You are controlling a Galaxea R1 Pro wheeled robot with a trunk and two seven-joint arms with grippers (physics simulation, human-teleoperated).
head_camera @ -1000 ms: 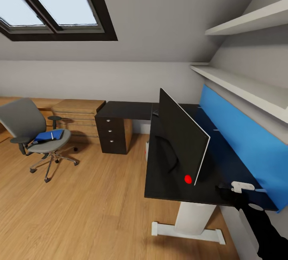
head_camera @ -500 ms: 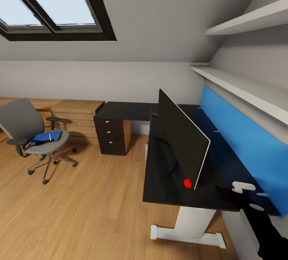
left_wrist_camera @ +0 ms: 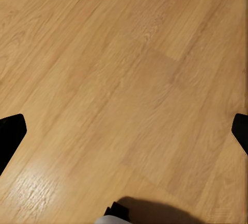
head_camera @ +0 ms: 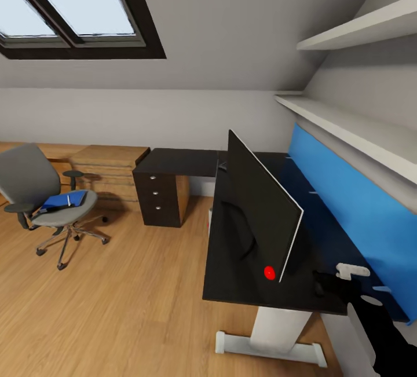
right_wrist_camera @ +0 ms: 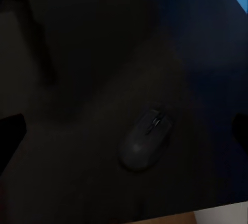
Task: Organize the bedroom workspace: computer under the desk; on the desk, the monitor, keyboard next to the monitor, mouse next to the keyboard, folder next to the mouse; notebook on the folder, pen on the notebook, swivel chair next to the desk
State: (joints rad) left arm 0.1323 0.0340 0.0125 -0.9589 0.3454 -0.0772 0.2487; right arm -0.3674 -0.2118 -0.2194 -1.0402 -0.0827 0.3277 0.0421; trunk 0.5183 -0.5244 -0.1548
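Black worktop (head_camera: 231,284) carries monitor (head_camera: 260,206) and mouse (right_wrist_camera: 145,139); wood floor (head_camera: 116,307) carries swivel chair (head_camera: 35,183).

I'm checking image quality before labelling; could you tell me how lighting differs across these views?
Head view: evenly daylit, monitor and swivel chair crisp. Right wrist view: very dark, the mouse barely separates from the desk. Left wrist view: bright floor with mild glare.

Monitor (head_camera: 263,209) hiding desk (head_camera: 231,284) surface behind; swivel chair (head_camera: 43,191) cropped at left edge.
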